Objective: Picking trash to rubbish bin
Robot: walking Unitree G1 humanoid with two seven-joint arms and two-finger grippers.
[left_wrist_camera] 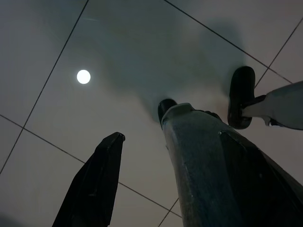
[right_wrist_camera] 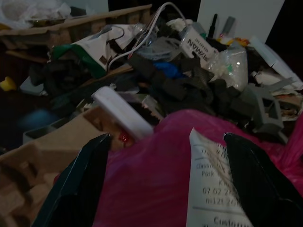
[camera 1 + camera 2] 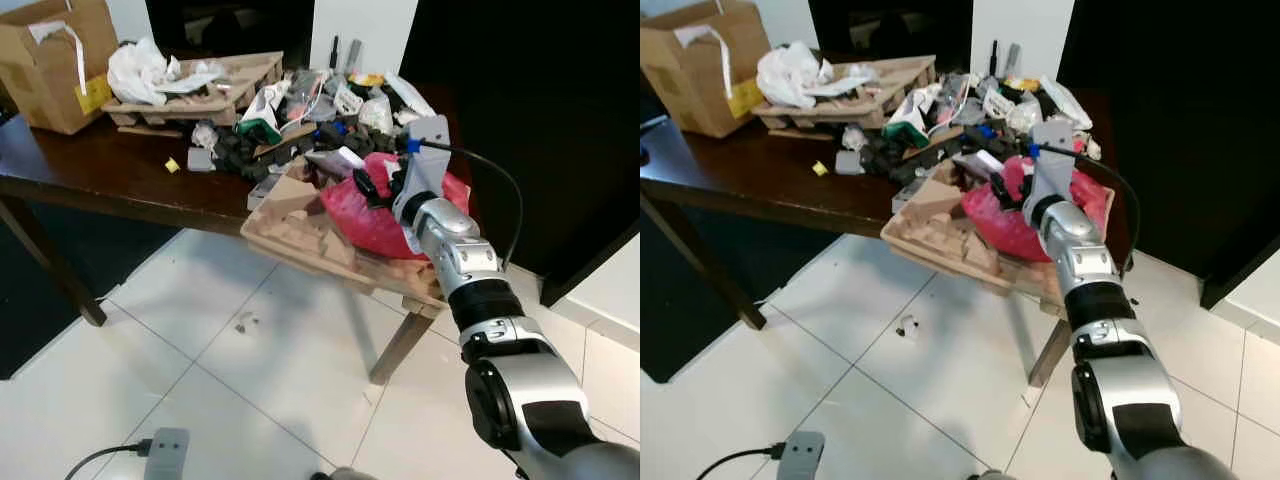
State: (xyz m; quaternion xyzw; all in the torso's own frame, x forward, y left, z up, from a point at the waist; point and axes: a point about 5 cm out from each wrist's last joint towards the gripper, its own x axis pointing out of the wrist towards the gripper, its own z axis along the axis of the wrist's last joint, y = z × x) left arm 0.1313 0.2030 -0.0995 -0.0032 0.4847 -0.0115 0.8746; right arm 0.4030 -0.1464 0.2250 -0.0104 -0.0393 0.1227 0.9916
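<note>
Trash: red bag sits on a cardboard tray at the table edge. Right gripper spread open just over it, w/ a receipt between fingers. Bag prob. soft, light, crinkly; pinch a top fold.

I count one dark wooden table in front of me. On it sits one brown cardboard box, one crumpled white plastic bag and one crimson plastic bag. There are two moulded brown pulp packing trays: one far tray under the white bag, one near tray hanging over the table's edge. One small yellow scrap lies alone on the wood. One white printed receipt rests on the crimson bag. The black foam pieces are too jumbled for me to count. Above the floor, one grey part of my left arm.
</note>
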